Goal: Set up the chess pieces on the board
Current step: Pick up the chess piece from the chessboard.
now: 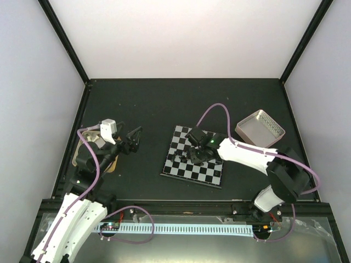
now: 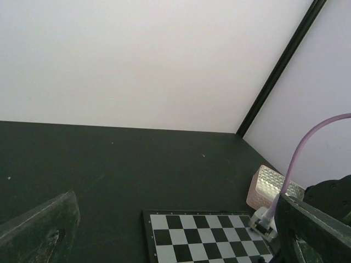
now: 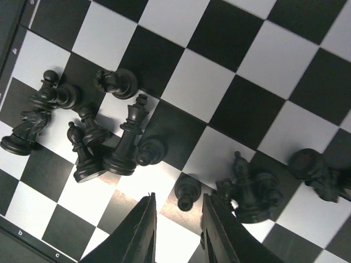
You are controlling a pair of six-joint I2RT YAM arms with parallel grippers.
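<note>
The board point(image 1: 178, 160) of black and pale checks lies mid-table; it also shows in the left wrist view point(image 2: 186, 233) and fills the right wrist view point(image 3: 258, 66). Several small black chess pieces stand on it, a cluster at left point(image 3: 93, 137) and another at right point(image 3: 247, 189). A lone pawn point(image 3: 186, 192) stands just beyond my right gripper point(image 3: 178, 211), which hovers over the board point(image 1: 198, 152) with jaws open and empty. My left gripper point(image 1: 133, 138) is left of the board, above the table, open and empty; its fingers point(image 2: 38, 230) frame the left wrist view.
A pink-rimmed metal tray point(image 1: 260, 128) sits at the right, also seen in the left wrist view point(image 2: 269, 186). A tan wooden-rimmed tray point(image 1: 112, 163) lies under the left arm. Black frame posts stand at the table's corners.
</note>
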